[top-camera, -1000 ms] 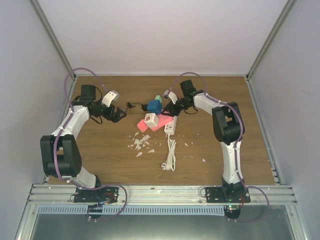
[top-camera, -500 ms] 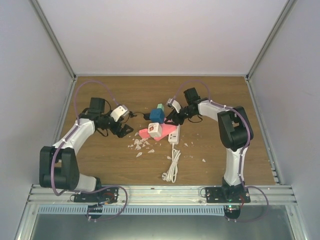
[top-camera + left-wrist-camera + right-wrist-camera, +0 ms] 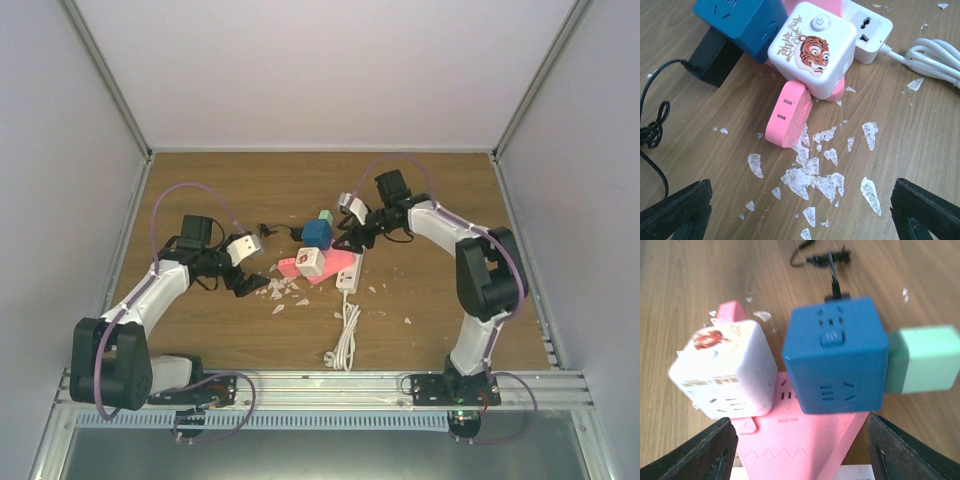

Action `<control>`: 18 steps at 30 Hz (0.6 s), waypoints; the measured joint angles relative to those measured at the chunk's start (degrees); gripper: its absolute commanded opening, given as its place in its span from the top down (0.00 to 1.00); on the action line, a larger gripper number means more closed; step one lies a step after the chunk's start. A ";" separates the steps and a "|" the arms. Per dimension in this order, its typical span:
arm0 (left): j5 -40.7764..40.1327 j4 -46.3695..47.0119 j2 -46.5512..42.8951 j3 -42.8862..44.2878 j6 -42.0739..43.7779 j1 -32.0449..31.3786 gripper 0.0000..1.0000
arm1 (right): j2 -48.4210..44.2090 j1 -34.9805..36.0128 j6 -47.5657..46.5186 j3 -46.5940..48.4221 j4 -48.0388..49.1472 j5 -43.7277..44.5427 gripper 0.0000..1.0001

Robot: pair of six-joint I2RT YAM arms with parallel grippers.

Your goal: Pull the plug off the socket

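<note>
The green plug (image 3: 922,360) is sitting against one side face of the blue cube (image 3: 837,355) — pushed in, it seems, though the join is blurred in the right wrist view. The pair is lying around the middle of the bench (image 3: 450,300), a little nearer the far edge than the near one, with the plug on the cube's far side.

A black adapter (image 3: 712,62) is sticking out of another face of the blue cube, its thin wire curling toward the left edge. Just beside the blue cube, on its near side, a white cube (image 3: 812,47) with a tiger picture is resting on a pink strip (image 3: 800,445) that is lying beneath both cubes. A white strip (image 3: 870,30) is touching the pile on the right, and its cord (image 3: 345,335) is trailing toward the near edge. Pale flakes (image 3: 810,175) are lying scattered on the wood near the pile, toward the near-left corner.

The right gripper (image 3: 800,450) is hovering close over the cubes from the far-right side, jaws spread wide and gripping nothing. The left gripper (image 3: 800,210) is hanging low over the flakes, left of the pile — jaws likewise wide apart and empty.
</note>
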 measured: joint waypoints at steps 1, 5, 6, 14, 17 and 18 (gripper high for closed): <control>0.20 0.20 -0.22 -0.28 1.11 -0.04 0.03 | -1.51 0.00 -0.98 -0.04 -0.13 -0.15 0.24; 0.61 1.09 -0.26 -0.98 5.73 -0.11 0.02 | -6.32 0.07 -3.69 -0.46 -0.09 -1.46 0.19; 0.72 1.14 -0.15 -0.98 6.49 -0.13 0.02 | -7.32 0.22 -4.22 -0.70 -0.02 -1.64 0.19; 1.27 4.52 4.07 -0.96 10.05 -0.68 0.06 | -11.28 7.06 -4.90 -4.50 2.10 2.43 0.20; 1.31 5.44 6.34 -0.68 10.71 -1.25 0.11 | -11.58 10.75 -4.68 -6.01 2.99 5.73 0.21; 1.33 5.55 7.23 -0.35 11.04 -1.49 0.12 | -11.56 11.65 -4.55 -6.27 3.32 6.91 0.21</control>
